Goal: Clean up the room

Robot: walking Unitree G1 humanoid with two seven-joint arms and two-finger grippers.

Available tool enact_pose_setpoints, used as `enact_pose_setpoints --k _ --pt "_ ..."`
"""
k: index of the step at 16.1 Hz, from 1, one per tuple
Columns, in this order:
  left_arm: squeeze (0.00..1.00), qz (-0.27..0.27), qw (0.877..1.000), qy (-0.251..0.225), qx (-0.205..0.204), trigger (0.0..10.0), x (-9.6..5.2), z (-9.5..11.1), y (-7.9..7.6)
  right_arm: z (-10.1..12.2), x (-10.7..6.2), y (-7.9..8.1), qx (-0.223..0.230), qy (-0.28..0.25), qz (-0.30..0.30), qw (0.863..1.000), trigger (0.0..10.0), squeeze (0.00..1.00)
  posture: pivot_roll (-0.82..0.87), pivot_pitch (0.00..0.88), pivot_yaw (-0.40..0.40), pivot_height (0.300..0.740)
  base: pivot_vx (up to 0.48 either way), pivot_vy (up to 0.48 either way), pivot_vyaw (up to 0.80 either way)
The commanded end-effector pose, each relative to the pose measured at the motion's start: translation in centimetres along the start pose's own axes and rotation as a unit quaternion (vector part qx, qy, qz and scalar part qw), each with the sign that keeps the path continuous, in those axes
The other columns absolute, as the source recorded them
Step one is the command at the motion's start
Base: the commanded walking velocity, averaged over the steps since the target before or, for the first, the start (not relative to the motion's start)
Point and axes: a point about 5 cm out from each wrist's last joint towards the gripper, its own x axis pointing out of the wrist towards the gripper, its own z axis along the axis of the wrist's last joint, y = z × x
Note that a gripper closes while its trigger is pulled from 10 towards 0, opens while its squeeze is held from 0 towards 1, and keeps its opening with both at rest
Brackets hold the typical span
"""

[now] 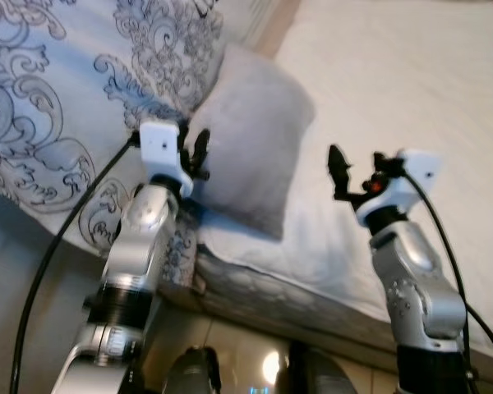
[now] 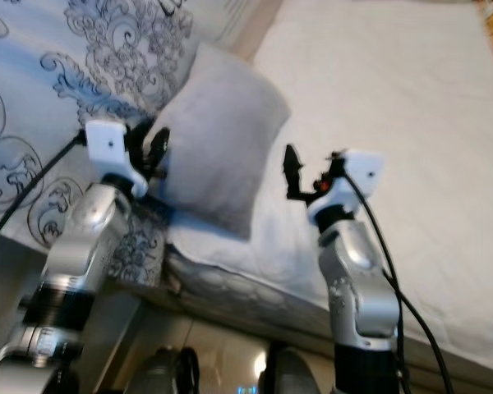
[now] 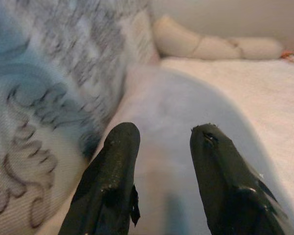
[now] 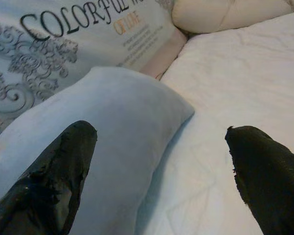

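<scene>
- Pillow (image 1: 251,152), grey and plush, lies on the white bed (image 1: 411,107) near its front edge, leaning partly against the patterned duvet (image 1: 49,107) heaped to the robot's left.
- Its long axis runs from the near edge of the mattress up and away toward the head of the bed, and one corner points to the far right in the eye views.
- Left gripper (image 1: 199,153) sits at the pillow's near-left edge, where pillow meets duvet. In the left wrist view its fingers (image 3: 112,171) stand a little apart with the grey cloth between and just beyond them; nothing is held yet.
- Right gripper (image 2: 300,176) hovers over bare sheet just to the right of the pillow, spread wide and empty. In the right wrist view the pillow's right side lies between and ahead of its fingers (image 4: 59,176).
- Handling, as a guess: the pillow looks light, soft and easily squashed, not fragile, with a fuzzy cover that should give the fingers good purchase.
- Pinched at one point it would likely sag and swing, so an edge or corner, where the filling is thin, seems the best place to grip; one gripper on each long side would keep it level.
- Duvet lies close by the left gripper and could be caught up in the pinch.
</scene>
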Motion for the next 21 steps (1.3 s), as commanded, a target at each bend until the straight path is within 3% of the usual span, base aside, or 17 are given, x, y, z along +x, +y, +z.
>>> enact_pose_setpoints --k 1,2,4,9,13,21 --pt "0.0 -0.004 1.0 -0.005 0.02 10.0 -0.8 0.6 -0.8 -0.5 -0.7 0.1 -0.014 0.02 -0.003 1.0 10.0 0.0 -0.06 0.077 0.043 0.74 0.0 0.0 -0.79" --pt "0.0 0.002 0.999 0.012 0.038 10.0 -2.3 -0.1 -1.0 -1.0 -1.2 0.3 -0.011 0.037 -0.007 0.999 10.0 0.0 -0.05 0.069 0.03 0.74 0.0 0.0 -0.79" --pt "0.0 0.057 0.997 0.046 0.02 10.0 -4.0 -0.8 -0.7 -2.0 -1.9 0.9 0.001 0.063 0.003 0.998 10.0 0.0 -0.04 0.061 0.018 0.74 0.0 -0.48 -0.58" --pt "0.0 0.108 0.99 0.075 0.044 10.0 -5.9 -0.8 0.6 -3.5 -2.8 -0.4 -0.051 0.109 -0.012 0.993 10.0 0.0 -0.03 0.035 0.015 0.74 0.0 -0.48 0.0" --pt "0.0 0.121 0.988 0.081 0.052 10.0 -6.0 -0.7 0.9 -4.0 -2.8 -1.1 -0.102 0.126 -0.019 0.987 10.0 0.0 -0.03 0.025 0.009 0.74 0.0 -0.48 0.0" --pt "0.0 0.125 0.986 0.091 0.054 10.0 -5.9 -0.7 1.0 -4.0 -2.9 -0.9 -0.08 0.122 -0.021 0.989 10.0 0.0 -0.03 0.043 0.015 0.74 0.0 -0.48 0.0"
